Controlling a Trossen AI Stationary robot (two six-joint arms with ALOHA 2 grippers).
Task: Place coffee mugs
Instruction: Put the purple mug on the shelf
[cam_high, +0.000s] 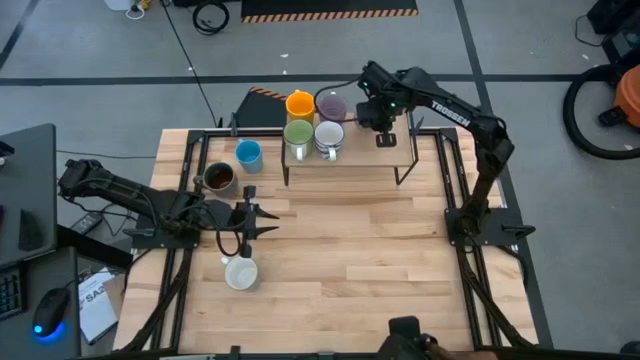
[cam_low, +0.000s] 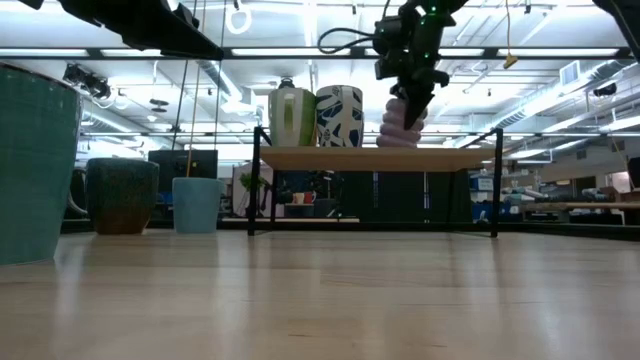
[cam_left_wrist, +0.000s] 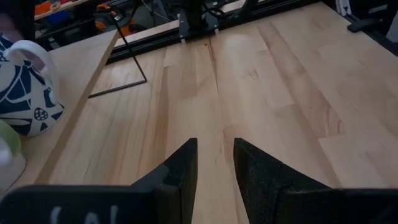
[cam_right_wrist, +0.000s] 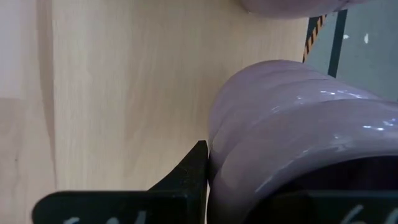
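A raised wooden shelf (cam_high: 365, 152) stands at the table's far side. Four coffee mugs stand on it: orange (cam_high: 299, 103), pale purple (cam_high: 331, 105), green (cam_high: 297, 133) and white with a blue pattern (cam_high: 329, 136). Over the shelf's right half, my right gripper (cam_high: 380, 125) is shut on a second pale purple ribbed mug (cam_low: 403, 127). That mug's bottom is at or just above the shelf top. My left gripper (cam_high: 255, 215) hovers open over the table's left half and touches nothing. My right gripper holds the ribbed purple mug near its rim (cam_right_wrist: 217, 168), coming from above and pointing steeply down. One finger (cam_right_wrist: 189, 177) lies against the outside of the wall; the mug hides the other. The mug stays upright; whether it rests on the shelf I cannot tell.
On the table left of the shelf stand a blue mug (cam_high: 248, 154) and a dark mug with a brown inside (cam_high: 218, 178). A white mug (cam_high: 241, 272) stands near the left front. Bare wood lies under and in front of the shelf.
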